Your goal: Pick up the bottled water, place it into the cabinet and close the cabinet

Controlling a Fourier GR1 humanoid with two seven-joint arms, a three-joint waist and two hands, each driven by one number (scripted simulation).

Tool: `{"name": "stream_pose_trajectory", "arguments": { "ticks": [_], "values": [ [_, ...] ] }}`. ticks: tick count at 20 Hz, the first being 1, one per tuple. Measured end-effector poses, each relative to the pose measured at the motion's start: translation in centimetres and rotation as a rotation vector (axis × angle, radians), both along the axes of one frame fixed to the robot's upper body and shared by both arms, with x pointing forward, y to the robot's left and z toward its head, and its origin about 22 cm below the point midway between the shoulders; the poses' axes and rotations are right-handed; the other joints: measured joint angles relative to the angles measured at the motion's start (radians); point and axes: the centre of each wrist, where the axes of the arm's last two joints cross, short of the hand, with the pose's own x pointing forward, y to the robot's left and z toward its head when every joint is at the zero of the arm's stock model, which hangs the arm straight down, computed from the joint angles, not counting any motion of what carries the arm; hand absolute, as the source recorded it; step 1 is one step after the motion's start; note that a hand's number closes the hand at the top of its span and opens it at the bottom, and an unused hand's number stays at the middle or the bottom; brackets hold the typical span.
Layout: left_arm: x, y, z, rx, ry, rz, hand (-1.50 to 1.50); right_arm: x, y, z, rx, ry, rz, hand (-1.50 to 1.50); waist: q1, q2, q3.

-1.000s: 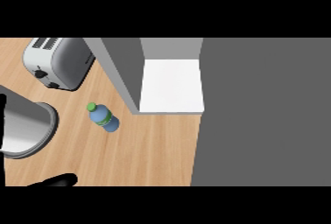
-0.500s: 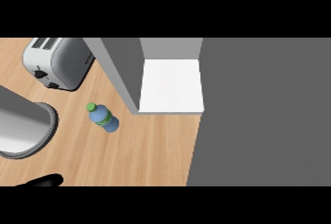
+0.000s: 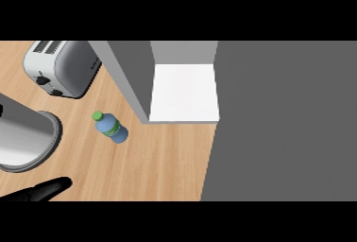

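We look steeply down on a wooden tabletop [image 3: 160, 165]. The bottled water [image 3: 111, 128] stands near the middle of the wood, its green cap [image 3: 97, 115] toward the far left and its blue body leaning toward the near right as seen from above. Nothing touches it; it sits alone on the tabletop, just left of the cabinet [image 3: 132, 71] and outside it.

The cabinet stands open at the far side, its grey side wall running from the far edge down toward the bottle. Inside we see a white shelf floor [image 3: 185, 92], bare where it shows. To the right of the tabletop lies a broad dark grey area [image 3: 286, 123] that fills that side of the view.

At the far left a silver toaster [image 3: 61, 66] rests on the wood, its slots toward the far edge and dark knobs on its near face. Nearer, at the left edge, sits a large rounded metal object [image 3: 24, 139]; only part of it shows, so we cannot tell what it is.

Our left hand [image 3: 38, 191] enters at the near left corner as a dark shape, well apart from the bottle. Only a small part shows, and we cannot tell whether its fingers are released or clenched. Our right hand does not show in this view.
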Motion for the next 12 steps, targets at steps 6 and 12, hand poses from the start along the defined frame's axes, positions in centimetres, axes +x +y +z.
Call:
{"name": "stream_pose_trajectory", "arguments": {
  "ticks": [6, 12],
  "values": [
    [1.7, 0.5, -2.2, 0.024, 0.036, -0.001, -1.50, 0.0, 0.0, 0.0, -0.010, -0.001, -0.004, -1.50, -0.001, 0.001, 0.000],
    [3.9, 0.7, -4.6, 0.039, 0.064, 0.008, -1.50, 0.1, 0.1, 0.3, -0.021, -0.001, -0.007, -1.50, -0.003, 0.001, 0.000]
  ]
}}
